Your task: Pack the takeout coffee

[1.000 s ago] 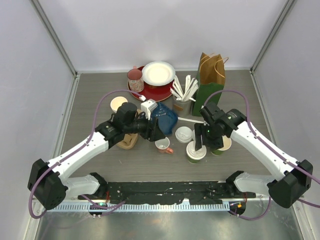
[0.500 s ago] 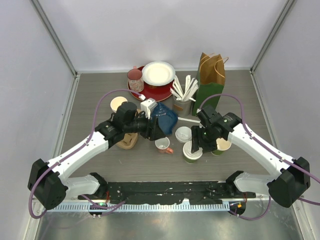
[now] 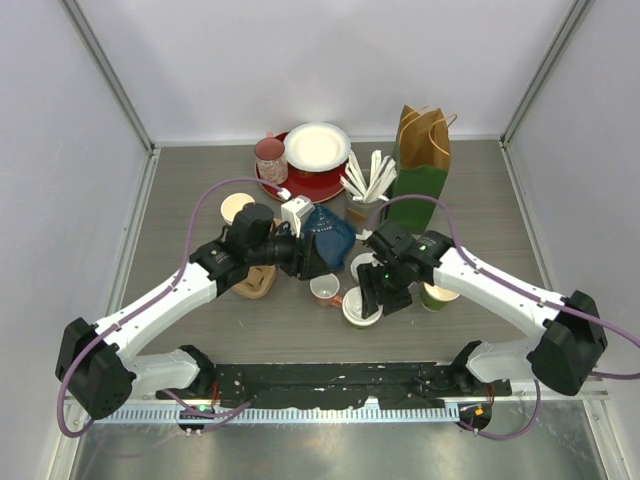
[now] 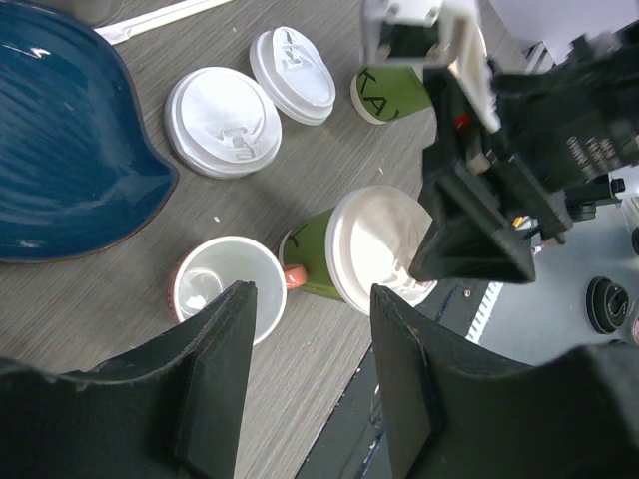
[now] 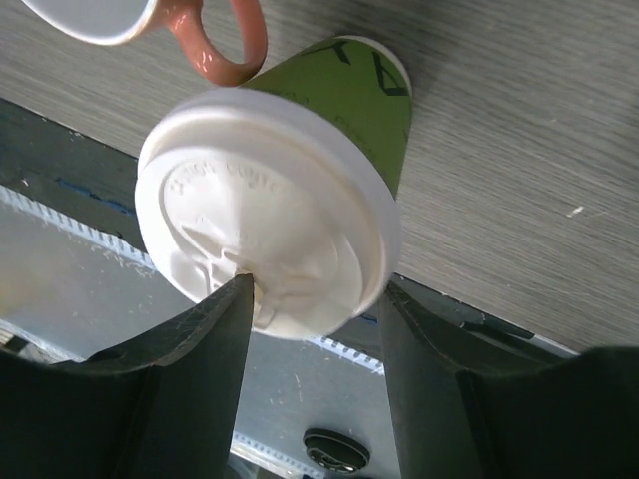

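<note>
The lidded green cup [image 3: 361, 306], pushed at its lid by the right gripper [image 5: 315, 299], is being shifted left to beside the mug [image 3: 325, 290], away from the paper bag [image 3: 423, 140], while nothing is being held in the half-open left gripper [image 4: 312, 299].

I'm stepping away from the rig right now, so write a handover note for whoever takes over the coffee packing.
Left tool: open, empty, hovering by the white mug.
Right tool: part open, pushing the lidded green cup at its lid.
Second green cup: unlidded, by the right arm; two loose lids lie near it.
Done: one cup lidded. Left: probably lid the other, then put both in the paper bag standing at the back.
</note>
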You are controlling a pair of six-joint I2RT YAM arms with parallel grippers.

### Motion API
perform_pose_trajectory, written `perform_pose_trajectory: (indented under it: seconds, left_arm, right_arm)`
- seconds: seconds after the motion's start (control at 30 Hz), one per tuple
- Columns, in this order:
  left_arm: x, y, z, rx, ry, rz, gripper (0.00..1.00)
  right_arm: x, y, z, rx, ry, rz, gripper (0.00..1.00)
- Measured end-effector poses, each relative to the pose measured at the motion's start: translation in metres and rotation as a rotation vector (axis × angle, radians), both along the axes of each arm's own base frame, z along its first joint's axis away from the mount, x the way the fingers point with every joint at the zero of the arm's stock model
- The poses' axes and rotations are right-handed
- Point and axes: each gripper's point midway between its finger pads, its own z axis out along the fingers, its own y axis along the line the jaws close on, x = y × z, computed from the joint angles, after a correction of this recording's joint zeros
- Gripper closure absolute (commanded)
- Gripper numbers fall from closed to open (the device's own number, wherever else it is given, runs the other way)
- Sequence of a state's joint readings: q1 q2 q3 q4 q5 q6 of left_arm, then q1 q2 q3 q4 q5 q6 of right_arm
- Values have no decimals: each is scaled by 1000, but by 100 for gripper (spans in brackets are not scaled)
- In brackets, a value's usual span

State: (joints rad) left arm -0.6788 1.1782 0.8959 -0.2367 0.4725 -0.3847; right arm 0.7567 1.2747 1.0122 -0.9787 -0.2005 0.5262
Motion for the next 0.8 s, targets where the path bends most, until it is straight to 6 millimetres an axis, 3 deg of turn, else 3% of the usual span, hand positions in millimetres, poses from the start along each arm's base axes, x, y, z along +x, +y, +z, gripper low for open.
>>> perform_pose_trajectory:
  seconds: [0.2,0.5,0.8]
  left_arm:
    - [-2,-1,0,-2,-4,-14,54]
    - [-22,-10,3,-4,-86,-178,46]
    - [-41,-20,4,-18,-117,-294,46]
  right_arm:
    - [-6,11,-6,-18,25,41,41]
    - [20,23,37,56,-80,-6,37]
    - [46,-13,43,-10,-133,-124,39]
